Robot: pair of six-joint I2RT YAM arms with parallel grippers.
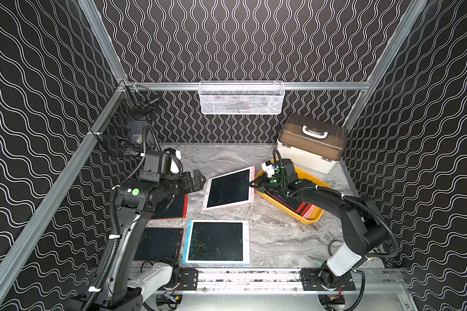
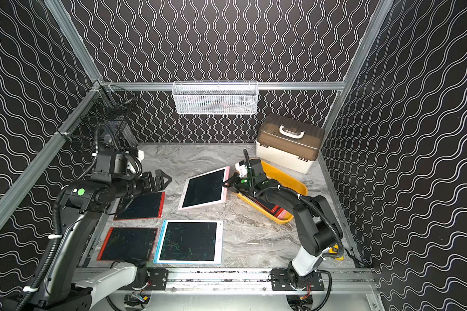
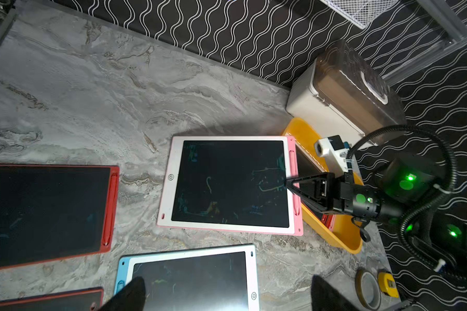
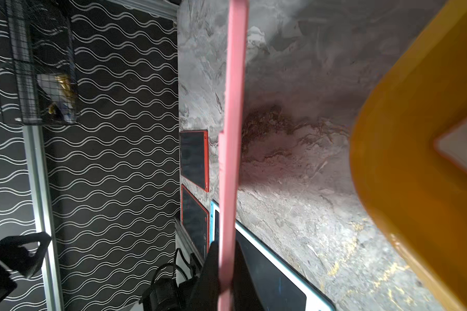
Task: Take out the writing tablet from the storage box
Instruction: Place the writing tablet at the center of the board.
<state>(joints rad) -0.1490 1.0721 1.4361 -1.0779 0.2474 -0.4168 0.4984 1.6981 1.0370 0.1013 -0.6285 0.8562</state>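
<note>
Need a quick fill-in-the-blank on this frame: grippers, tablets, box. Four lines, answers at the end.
1. The right gripper is shut on the edge of a writing tablet whose frame is ___.
2. The left gripper holds nothing; its jaws are ___.
3. The storage box is ___ in colour.
4. Next to the two red tablets on the table lies a third tablet whose frame is ___.

Missing words: pink; open; brown and cream; blue.
</note>
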